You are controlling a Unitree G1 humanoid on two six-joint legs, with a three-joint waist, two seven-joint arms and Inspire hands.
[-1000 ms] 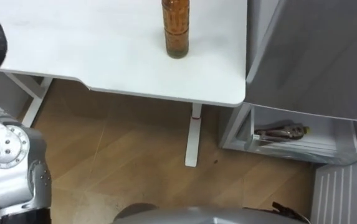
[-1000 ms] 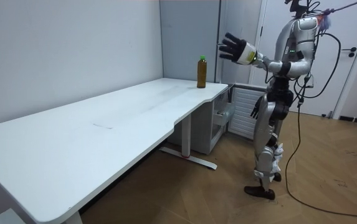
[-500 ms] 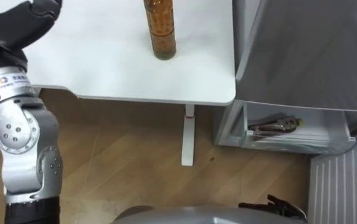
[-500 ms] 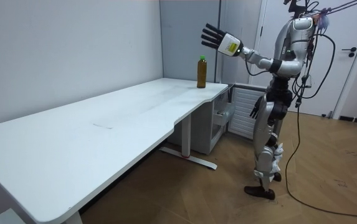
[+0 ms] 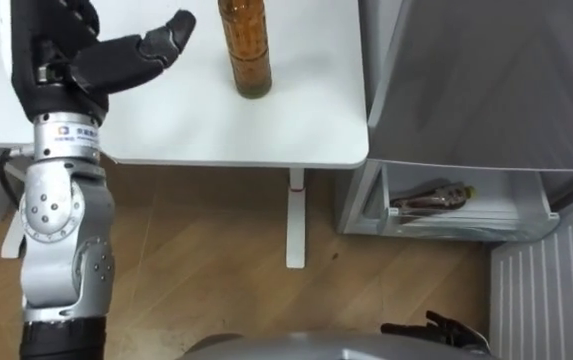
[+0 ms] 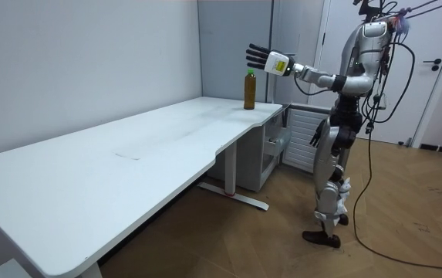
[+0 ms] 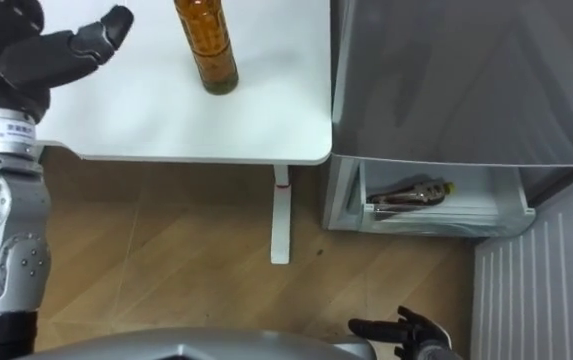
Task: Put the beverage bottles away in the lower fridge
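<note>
A brown drink bottle (image 5: 246, 48) with a green cap (image 6: 249, 72) stands upright on the white table (image 5: 306, 110), near its corner beside the fridge. My left hand (image 5: 71, 55) hovers over the table to the left of the bottle, open, its thumb stretched toward the bottle but apart from it. In the room view my left arm reaches out level, with the left hand (image 6: 259, 59) just above and beside the bottle (image 6: 249, 91). My right hand (image 7: 401, 330) hangs low at my hip, fingers relaxed and holding nothing. The lower fridge compartment (image 5: 466, 210) stands open.
The grey fridge body (image 5: 486, 80) rises right beside the table's corner. Its open lower shelf holds a dark bottle (image 5: 428, 200). A white ribbed door panel (image 5: 546, 300) stands at the lower right. One table leg (image 5: 293, 220) stands on the wooden floor (image 5: 196, 250).
My left hand has swung right toward the bottle, from farther away to just beside it. The eye view has shifted a little as well.
</note>
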